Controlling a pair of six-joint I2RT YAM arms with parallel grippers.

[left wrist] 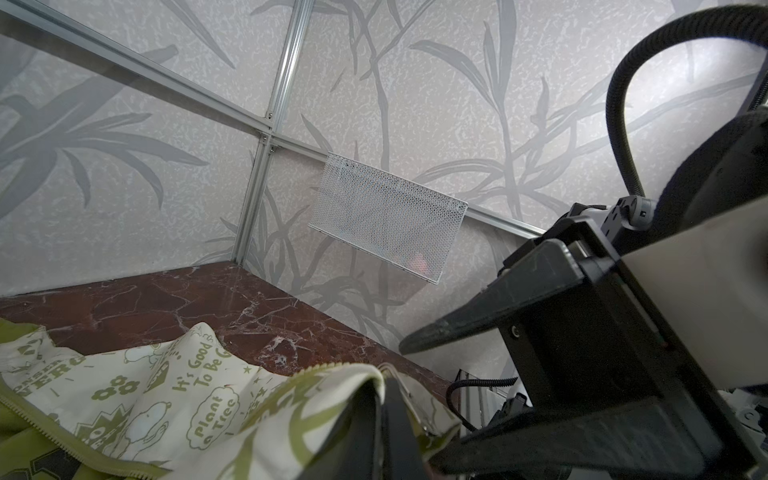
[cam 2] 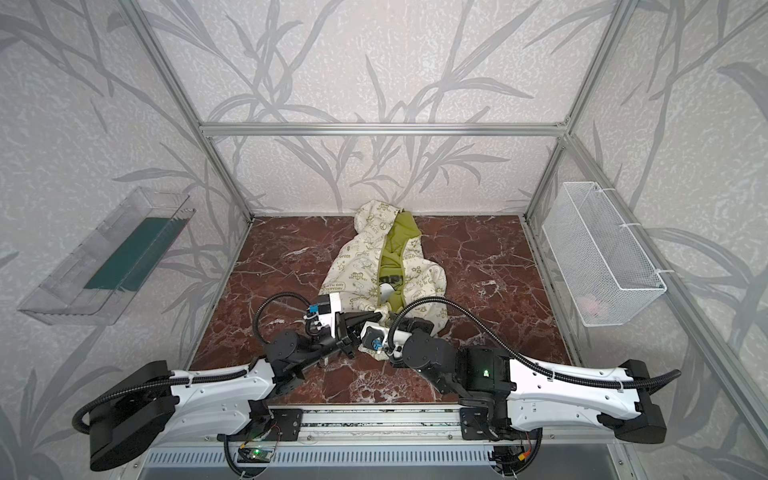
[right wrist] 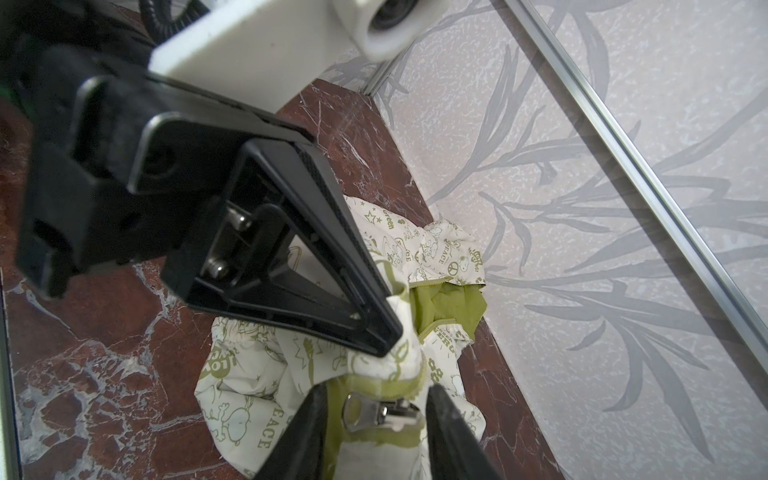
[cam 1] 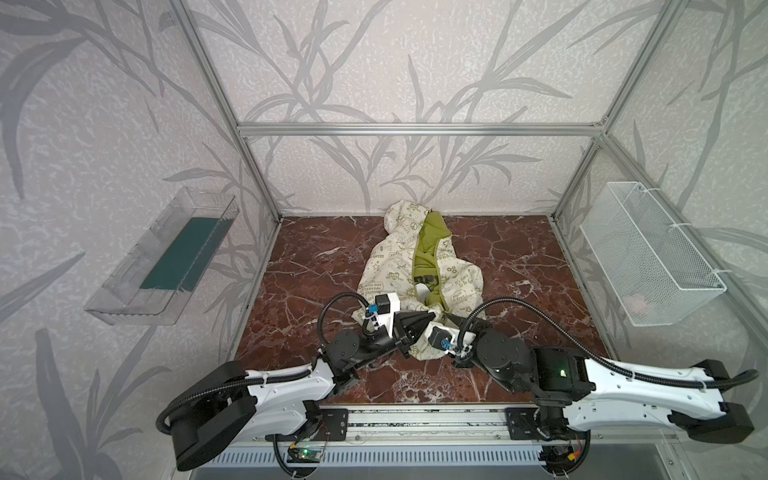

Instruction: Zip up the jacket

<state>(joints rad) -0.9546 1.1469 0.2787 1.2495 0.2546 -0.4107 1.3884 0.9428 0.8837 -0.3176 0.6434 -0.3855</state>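
Observation:
The cream jacket (cam 1: 388, 266) (cam 2: 357, 266) with olive print lies on the marble table (cam 1: 307, 270), hood toward the back wall, front open so the green lining (cam 1: 430, 241) shows. My left gripper (cam 1: 430, 318) (left wrist: 381, 384) is shut on the jacket's near hem, beside the bottom of the zipper, and holds that fabric bunched up. My right gripper (cam 1: 451, 321) (right wrist: 376, 409) stands open, with one finger on each side of the metal zipper pull (right wrist: 365, 409) and a gap to each. In the right wrist view the left gripper (right wrist: 390, 340) pinches cloth just above the pull.
A white wire basket (cam 1: 648, 253) hangs on the right wall. On the left wall hangs a clear plastic tray (cam 1: 162, 257). Aluminium frame posts stand at the table's back corners. Both arms reach in from the front rail and their wrists nearly touch over the hem.

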